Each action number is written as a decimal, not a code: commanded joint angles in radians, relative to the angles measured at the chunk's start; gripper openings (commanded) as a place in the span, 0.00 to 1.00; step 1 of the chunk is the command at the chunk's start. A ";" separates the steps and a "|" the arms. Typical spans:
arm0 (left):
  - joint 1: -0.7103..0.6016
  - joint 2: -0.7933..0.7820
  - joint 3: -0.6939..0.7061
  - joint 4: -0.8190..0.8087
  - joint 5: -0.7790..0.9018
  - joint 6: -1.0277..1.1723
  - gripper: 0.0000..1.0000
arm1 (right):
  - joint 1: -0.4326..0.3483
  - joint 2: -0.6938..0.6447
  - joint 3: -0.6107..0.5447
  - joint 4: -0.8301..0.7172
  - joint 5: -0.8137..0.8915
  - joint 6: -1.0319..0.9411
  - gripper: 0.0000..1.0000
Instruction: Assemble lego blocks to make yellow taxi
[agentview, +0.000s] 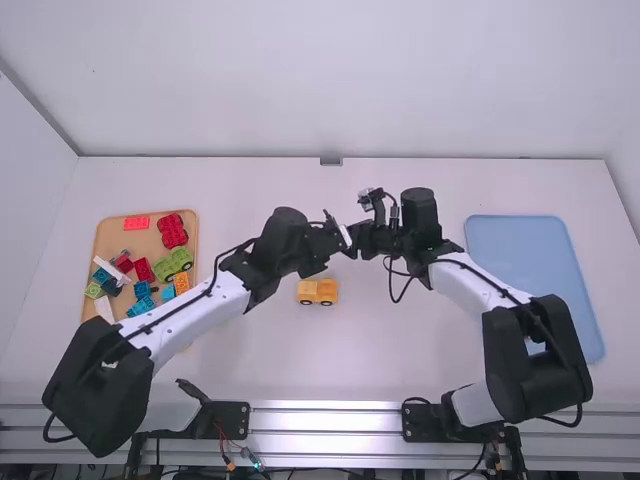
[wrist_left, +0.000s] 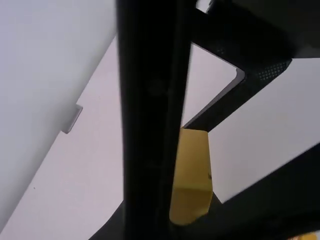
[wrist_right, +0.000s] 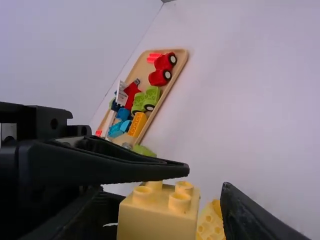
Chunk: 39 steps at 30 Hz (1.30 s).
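Yellow block, long axis unclear, points its studs at one finger of the clenching left hand; right hand spread.

The left arm and right arm have smooth white links and bulky black joints with rounded corners. Thin black cables run along both, one sagging in a loop near the right wrist. Their jaws are black and slender, tapering toward the tips.
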 joint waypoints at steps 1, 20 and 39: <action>-0.014 -0.004 -0.008 0.014 0.019 -0.008 0.01 | 0.012 0.012 0.026 -0.005 0.007 0.003 0.55; -0.015 -0.005 -0.007 0.037 0.021 -0.134 0.99 | 0.010 0.012 0.026 -0.043 0.014 -0.037 0.28; 0.294 -0.049 0.192 -0.314 0.748 -0.156 0.99 | -0.118 0.010 0.129 -0.226 -0.187 -0.696 0.34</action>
